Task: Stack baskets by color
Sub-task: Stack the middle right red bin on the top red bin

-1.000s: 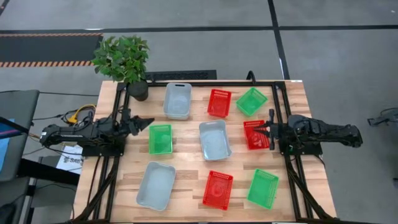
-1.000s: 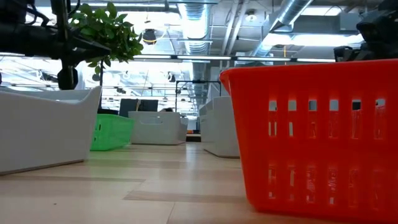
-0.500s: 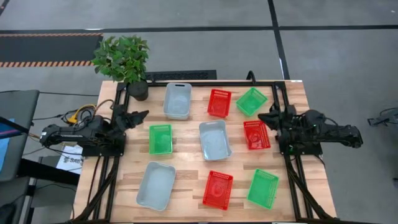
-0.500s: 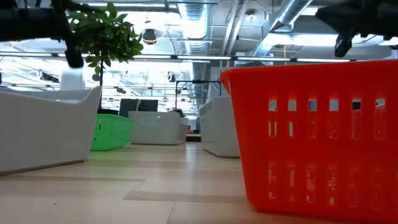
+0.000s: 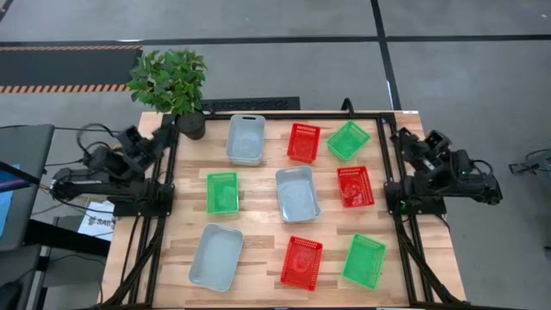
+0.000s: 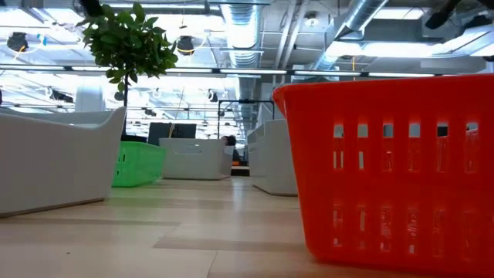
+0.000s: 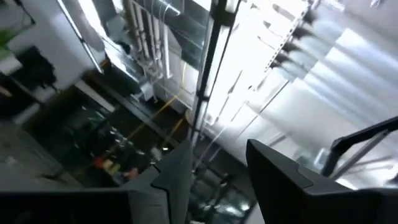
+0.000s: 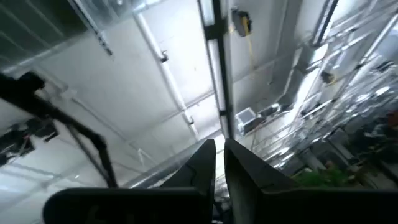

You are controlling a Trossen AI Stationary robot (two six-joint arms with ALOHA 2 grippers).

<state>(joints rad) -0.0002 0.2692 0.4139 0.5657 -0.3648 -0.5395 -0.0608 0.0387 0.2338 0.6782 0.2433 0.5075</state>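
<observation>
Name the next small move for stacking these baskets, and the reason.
Probably bring the left gripper down to the green basket nearest it. All nine baskets lie apart, none stacked, and both arms are pulled back off the table's sides, holding nothing.

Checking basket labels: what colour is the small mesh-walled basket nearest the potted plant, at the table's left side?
Green. The small mesh-walled plastic basket shows best in the high view.
</observation>
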